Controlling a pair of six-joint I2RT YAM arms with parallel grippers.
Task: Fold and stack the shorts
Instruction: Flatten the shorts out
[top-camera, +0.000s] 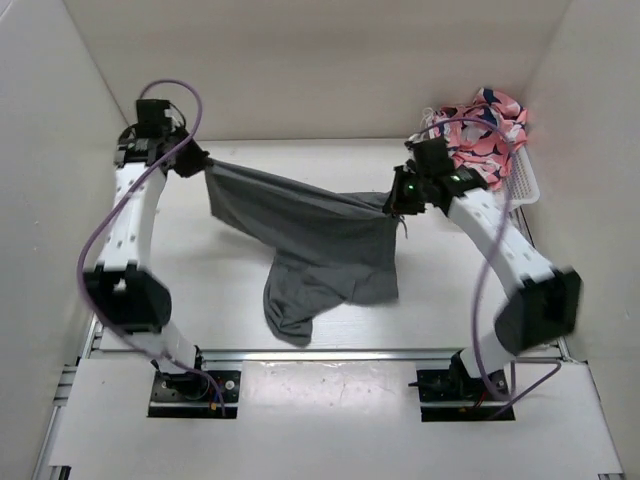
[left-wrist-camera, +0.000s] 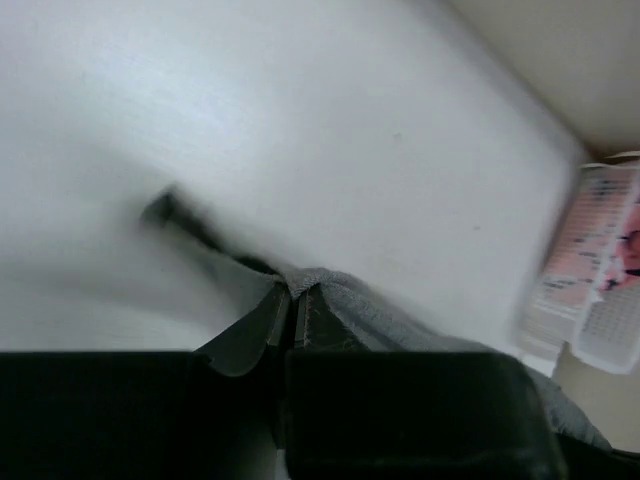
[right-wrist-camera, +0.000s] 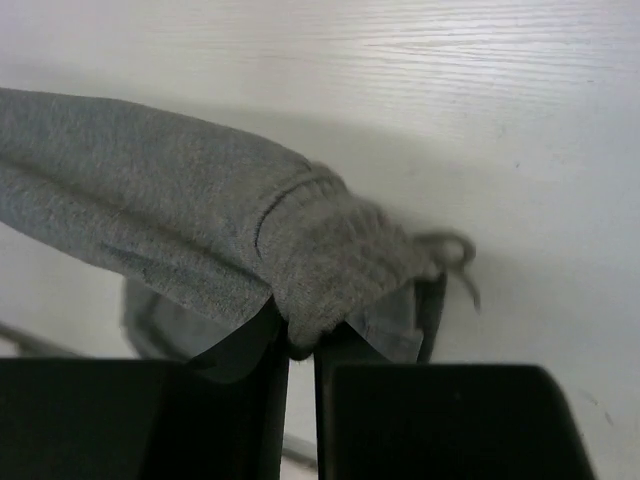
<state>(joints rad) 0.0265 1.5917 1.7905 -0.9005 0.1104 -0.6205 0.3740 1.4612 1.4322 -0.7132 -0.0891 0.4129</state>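
The left gripper and right gripper each clamp only an edge of the shorts, so pulling wider could slip it free.

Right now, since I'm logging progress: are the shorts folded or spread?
Spread, unfolded: the shorts hang stretched between the left end effector and right end effector, one leg trailing down.

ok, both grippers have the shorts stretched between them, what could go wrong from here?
1. The left gripper pinches only a thin edge of the shorts; with the cloth taut, it could slip out.
2. The right gripper holds a bunched wad at the waistband and one leg hangs lower, so the shorts may land twisted rather than flat.
3. The right gripper is close to the basket of pink clothes; a wide swing might knock it.
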